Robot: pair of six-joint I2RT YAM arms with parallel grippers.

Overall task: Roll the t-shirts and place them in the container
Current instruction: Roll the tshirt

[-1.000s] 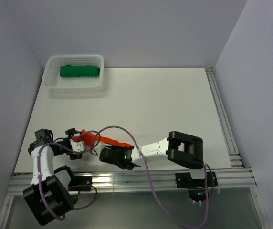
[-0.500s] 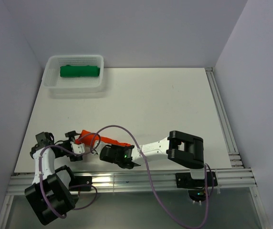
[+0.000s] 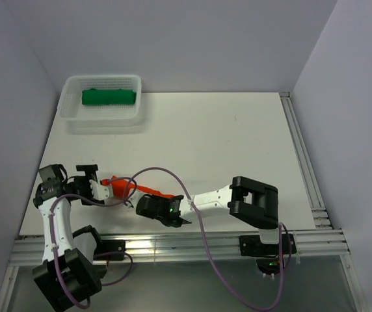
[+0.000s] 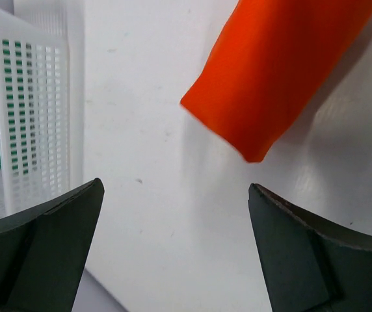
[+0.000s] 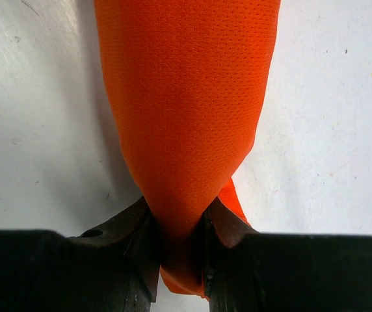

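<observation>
Right pincer (image 5: 176, 244) pinches one end of the rolled orange t-shirt (image 5: 186, 97) by the table's (image 3: 238, 143) front edge, I judge to stop it unrolling, while my left pincer (image 4: 174, 188) gapes free.

White counter (image 3: 225, 143), matte, a few small scuffs. Plain pale lavender walls (image 3: 173, 39) on 3 sides: back, L + R. Alu rails (image 3: 314, 195) along near + R edges. Soft even light, faint shadows.
</observation>
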